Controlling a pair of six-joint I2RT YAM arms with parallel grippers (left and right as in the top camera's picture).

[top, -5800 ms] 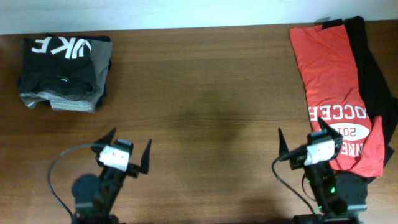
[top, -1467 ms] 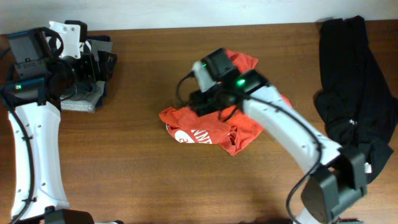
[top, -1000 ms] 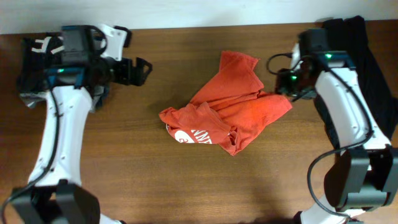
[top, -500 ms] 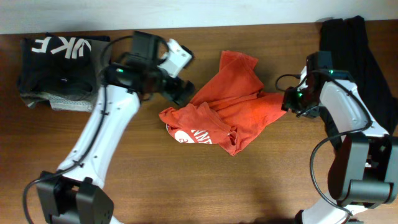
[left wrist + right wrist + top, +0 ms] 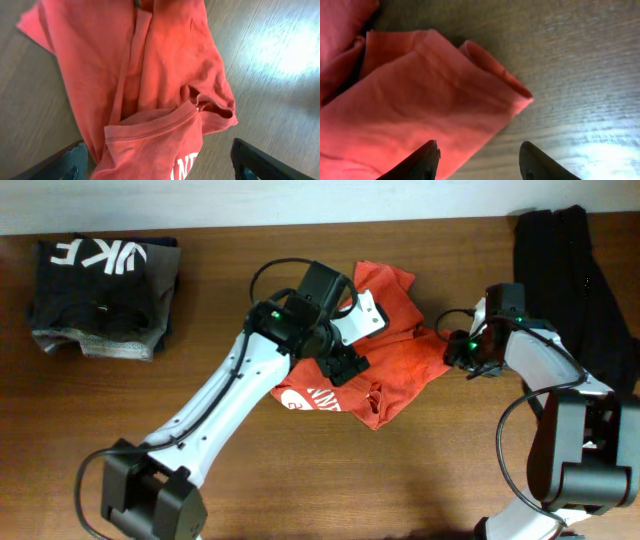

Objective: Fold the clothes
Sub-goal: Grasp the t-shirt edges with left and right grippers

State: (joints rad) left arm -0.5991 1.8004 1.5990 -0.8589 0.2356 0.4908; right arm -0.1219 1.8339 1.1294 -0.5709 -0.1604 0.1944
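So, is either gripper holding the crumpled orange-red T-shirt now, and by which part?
Nothing is held. The left gripper is open over the crumpled middle of the orange-red T-shirt, and the right gripper is open over its folded edge.

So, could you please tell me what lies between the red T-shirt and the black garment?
Overhead, the right arm reaches to the T-shirt's edge across the bare table between T-shirt and black garment.

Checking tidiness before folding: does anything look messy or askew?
The orange-red T-shirt lies crumpled mid-table, folded over itself with its print half hidden; the black garment lies spread out at the right edge. The folded stack at far left looks neat.
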